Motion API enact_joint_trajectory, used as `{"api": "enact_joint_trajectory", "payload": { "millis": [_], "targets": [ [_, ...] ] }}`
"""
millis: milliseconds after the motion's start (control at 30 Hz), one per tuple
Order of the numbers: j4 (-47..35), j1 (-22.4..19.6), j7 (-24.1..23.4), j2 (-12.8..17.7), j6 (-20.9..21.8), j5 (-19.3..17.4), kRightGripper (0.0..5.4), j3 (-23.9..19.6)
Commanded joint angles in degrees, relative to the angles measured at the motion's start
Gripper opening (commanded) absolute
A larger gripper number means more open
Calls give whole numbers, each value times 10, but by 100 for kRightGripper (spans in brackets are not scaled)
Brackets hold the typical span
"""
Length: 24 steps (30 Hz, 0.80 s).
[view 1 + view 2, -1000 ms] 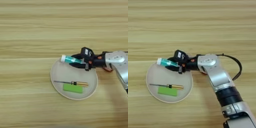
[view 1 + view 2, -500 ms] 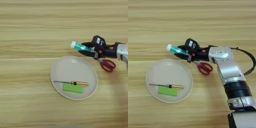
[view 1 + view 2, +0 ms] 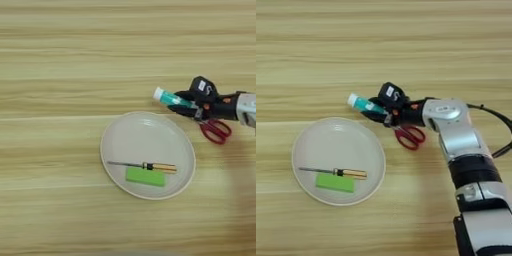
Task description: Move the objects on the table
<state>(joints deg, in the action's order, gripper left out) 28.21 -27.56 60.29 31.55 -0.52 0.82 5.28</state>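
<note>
Nearest the robot, the silver forearm [image 3: 458,132] reaches up from the bottom right corner of the table [image 3: 406,45] and bends left towards the middle. On the near left sits a round beige plate [image 3: 351,137]. Inside it, towards its front edge, lies a flat green block [image 3: 335,182], and just behind the block, almost touching it, a thin screwdriver [image 3: 336,172] lies crosswise with its yellow-and-black handle pointing right and its metal shaft pointing left. Both are well apart from the gripper.

A little further back, just off the plate's right rim, the red-handled scissors [image 3: 408,136] lie flat on the wood with their loops pointing towards the right. They rest directly below the wrist end of the gripper, very close to it, though I cannot tell whether anything touches them.

Beyond that, the gripper [image 3: 376,107] has its two black fingers clamped around a white and teal tube [image 3: 362,104]. The tube sticks out to the left of the fingers, white cap end leading, held beyond the plate's far right rim.
</note>
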Motion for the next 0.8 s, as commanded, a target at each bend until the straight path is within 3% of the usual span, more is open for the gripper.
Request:
{"api": "enact_joint_trajectory", "payload": {
  "millis": [33,800],
  "targets": [
    [12,-58,-23,12,27,4,167,-7],
    [117,-84,-39,5,69,32,167,6]
  ]
}}
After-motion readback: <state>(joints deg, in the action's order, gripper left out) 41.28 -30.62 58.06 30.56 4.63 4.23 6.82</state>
